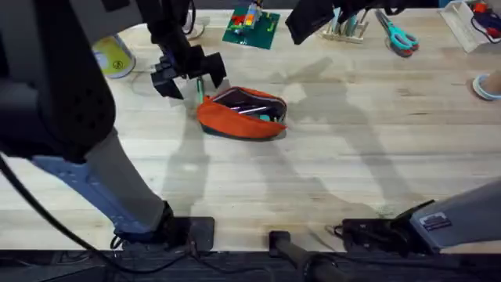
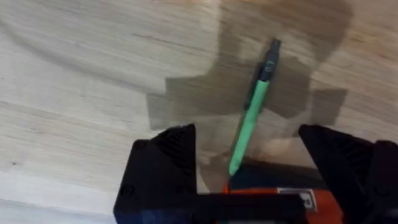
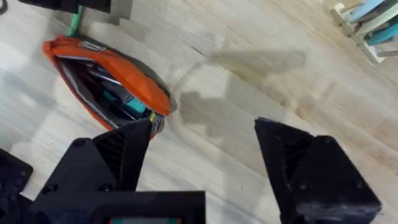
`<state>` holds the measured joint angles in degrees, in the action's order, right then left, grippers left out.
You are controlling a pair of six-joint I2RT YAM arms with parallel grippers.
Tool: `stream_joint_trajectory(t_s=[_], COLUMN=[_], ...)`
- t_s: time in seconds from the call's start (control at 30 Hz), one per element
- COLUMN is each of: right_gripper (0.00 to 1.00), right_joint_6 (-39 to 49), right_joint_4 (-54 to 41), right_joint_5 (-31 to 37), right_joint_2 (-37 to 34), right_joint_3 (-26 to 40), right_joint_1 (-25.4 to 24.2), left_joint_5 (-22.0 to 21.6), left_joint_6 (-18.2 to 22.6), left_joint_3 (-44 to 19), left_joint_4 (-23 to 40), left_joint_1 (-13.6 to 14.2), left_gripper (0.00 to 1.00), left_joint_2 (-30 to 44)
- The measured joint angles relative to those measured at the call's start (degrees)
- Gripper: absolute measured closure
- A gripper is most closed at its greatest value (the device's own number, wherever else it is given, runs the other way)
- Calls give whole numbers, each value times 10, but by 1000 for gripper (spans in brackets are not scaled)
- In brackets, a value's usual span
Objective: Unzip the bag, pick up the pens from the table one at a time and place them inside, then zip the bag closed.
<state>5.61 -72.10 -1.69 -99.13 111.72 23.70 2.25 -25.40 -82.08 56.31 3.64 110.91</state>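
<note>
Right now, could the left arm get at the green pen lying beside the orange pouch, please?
Probably yes: the left gripper hangs open right over the green pen, which lies on bare table with one end by the orange pouch; nothing covers it.

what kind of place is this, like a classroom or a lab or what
Most likely a robot lab bench or workshop, not a classroom. Two arms work on a butcher-block table, with an open orange pencil pouch, a green pen, teal-handled scissors and a toy-brick plate laid out like test props.
</note>
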Motion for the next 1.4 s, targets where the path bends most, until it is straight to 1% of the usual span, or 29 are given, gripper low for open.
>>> stream_joint_trajectory(t_s=[0.23, 0.6, 0.63, 0.7, 0.77, 0.8, 0.87, 1.0, 1.07, 1.27, 1.4], right_gripper=[3, 3, 3, 3, 3, 3, 3, 3, 4, 3, 3], right_joint_6=[0, 0, 0, 0, 0, 0, 0, 0, 0, 9, 30], right_joint_4=[0, 0, 0, 0, 0, 0, -4, -14, -15, -16, -17], right_joint_5=[0, 0, 0, 0, 0, 0, 0, 0, 0, 0, 0], right_joint_2=[0, 0, 0, 0, 0, 0, 0, 0, 3, 44, 79], right_joint_3=[0, 0, 0, 0, 0, 0, 0, 0, 0, 0, 0], right_joint_1=[0, 0, 0, 0, 0, 0, 0, 0, 0, 0, 0], left_joint_5=[-23, -21, -21, -19, -18, -17, -16, -15, -15, -15, -16], left_joint_6=[-6, -8, -8, -8, -10, -12, -12, -12, -12, -12, -12], left_joint_3=[-6, -18, -18, -18, -19, -19, -19, -19, -20, -23, -44], left_joint_4=[3, 12, 12, 11, 9, 8, 9, 9, 10, 14, 39], left_joint_1=[19, 19, 19, 19, 21, 22, 23, 23, 23, 23, 23], left_gripper=[6, 12, 41, 143, 359, 503, 719, 923, 949, 954, 958], left_joint_2=[28, 38, 38, 38, 38, 38, 38, 38, 38, 39, 52])
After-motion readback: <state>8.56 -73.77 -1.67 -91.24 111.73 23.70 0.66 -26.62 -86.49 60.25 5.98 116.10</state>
